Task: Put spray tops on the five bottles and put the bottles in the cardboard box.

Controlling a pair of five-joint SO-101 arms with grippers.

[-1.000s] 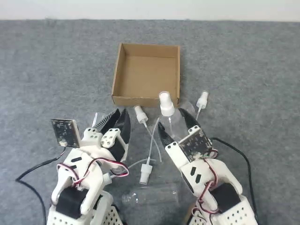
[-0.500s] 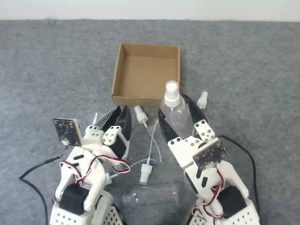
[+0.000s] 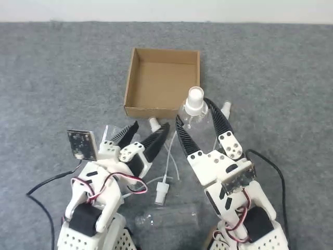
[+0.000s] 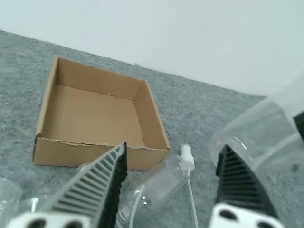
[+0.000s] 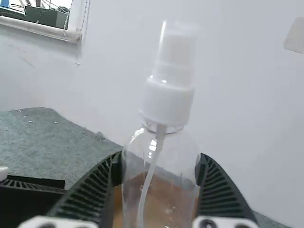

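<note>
Bottle [image 3: 196,110], spray top [image 3: 195,100] on, is rising toward the cardboard box [image 3: 127,94], our right claw [image 3: 194,112] clamped on its body; our left claw [image 3: 150,126] is spreading wide, holding nothing. Left wrist: box [image 4: 85,153] lying ahead. Right wrist: we are gripping the bottle [image 5: 161,166] upright, seemingly ready for boxing.

Plain indoor robot test bench: grey felt tabletop [image 3: 47,67], bare white wall [image 4: 190,33] (window frame [image 5: 78,21] at one side).
</note>
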